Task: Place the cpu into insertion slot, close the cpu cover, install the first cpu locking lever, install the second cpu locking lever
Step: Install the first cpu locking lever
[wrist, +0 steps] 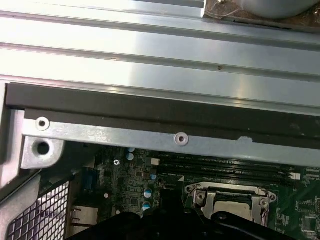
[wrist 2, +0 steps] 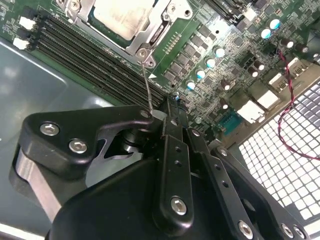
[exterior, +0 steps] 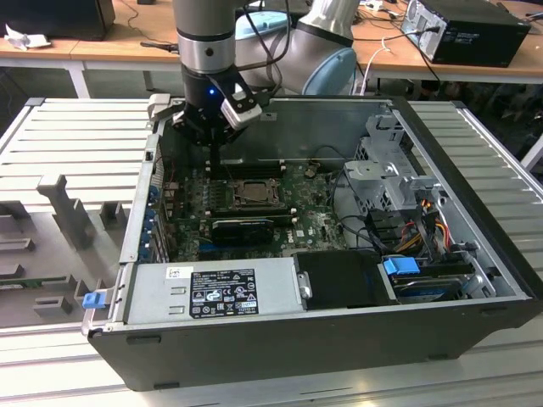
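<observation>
The cpu (wrist 2: 122, 17), a pale square chip, lies in the insertion slot (exterior: 250, 193) on the green motherboard. The metal cpu cover (wrist 2: 150, 40) lies flat around it. One thin wire locking lever (wrist 2: 146, 82) rises from the socket's corner up to my fingertips. My black gripper (wrist 2: 170, 107) hangs just behind the socket near the case's back wall, fingers together. Whether the lever's end is pinched or only touched is unclear. In the exterior view the gripper (exterior: 216, 161) points down beside the socket. The first wrist view shows the cpu (wrist: 231, 210) under its frame.
Black memory slots (wrist 2: 90, 60) run alongside the socket. A black ribbed block (exterior: 242, 227) lies in front of it, then the grey power supply (exterior: 212, 292). The case wall (wrist: 150, 135) stands close behind the gripper. A drive cage (exterior: 390, 170) and cables (exterior: 416, 229) fill the exterior view's right.
</observation>
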### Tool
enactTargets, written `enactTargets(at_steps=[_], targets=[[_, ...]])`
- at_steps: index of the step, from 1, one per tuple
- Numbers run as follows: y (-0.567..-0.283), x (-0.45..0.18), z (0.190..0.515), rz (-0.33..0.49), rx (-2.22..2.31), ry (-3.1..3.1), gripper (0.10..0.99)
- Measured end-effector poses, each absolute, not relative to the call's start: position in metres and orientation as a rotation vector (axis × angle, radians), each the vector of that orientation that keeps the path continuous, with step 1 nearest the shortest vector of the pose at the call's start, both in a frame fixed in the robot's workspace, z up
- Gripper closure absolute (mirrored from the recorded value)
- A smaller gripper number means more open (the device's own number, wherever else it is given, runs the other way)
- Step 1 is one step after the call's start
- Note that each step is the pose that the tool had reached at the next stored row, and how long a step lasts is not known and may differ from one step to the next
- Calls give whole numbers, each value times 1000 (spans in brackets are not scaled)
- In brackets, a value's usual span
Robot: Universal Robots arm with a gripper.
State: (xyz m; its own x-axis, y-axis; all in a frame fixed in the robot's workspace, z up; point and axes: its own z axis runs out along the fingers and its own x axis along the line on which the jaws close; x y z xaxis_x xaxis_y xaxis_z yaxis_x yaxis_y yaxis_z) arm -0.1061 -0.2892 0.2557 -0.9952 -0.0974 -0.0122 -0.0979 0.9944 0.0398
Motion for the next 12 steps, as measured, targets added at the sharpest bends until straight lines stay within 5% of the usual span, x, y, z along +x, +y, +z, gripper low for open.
enactTargets(at_steps=[12], targets=[[-289, -88, 252, 62, -153, 3127, 980]])
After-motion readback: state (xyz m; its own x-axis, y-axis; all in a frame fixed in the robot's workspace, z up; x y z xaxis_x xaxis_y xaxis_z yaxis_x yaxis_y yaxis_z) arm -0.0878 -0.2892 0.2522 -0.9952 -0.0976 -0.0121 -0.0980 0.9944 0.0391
